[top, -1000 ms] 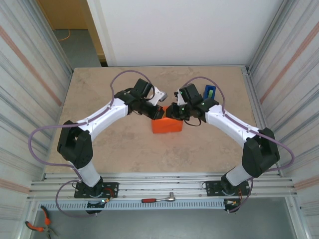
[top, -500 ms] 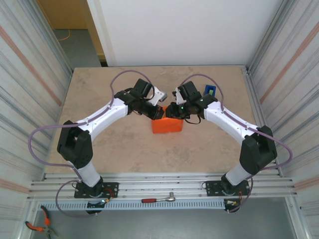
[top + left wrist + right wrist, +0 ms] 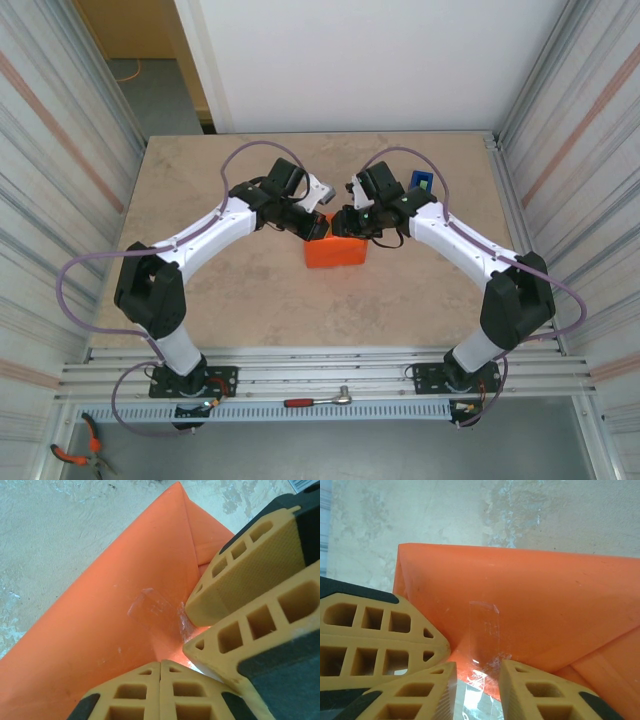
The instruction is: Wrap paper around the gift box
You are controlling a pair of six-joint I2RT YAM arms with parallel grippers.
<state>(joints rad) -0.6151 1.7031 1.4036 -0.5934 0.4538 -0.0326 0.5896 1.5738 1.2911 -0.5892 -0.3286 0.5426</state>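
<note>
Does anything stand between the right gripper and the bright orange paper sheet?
Nothing visible does. The right gripper sits at the bright orange paper sheet; only a clear tape strip, stuck on the sheet, lies by its tips.

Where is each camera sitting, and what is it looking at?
Top external: high behind the bases, looking down at the table, left arm, right arm and orange paper.
Left wrist: on the left arm, close over the paper and clear tape; the left gripper, shut, shows at the bottom.
Right wrist: on the right arm, close over the paper; the right gripper, open, shows at the bottom.
Both wrist views share the taped paper.
</note>
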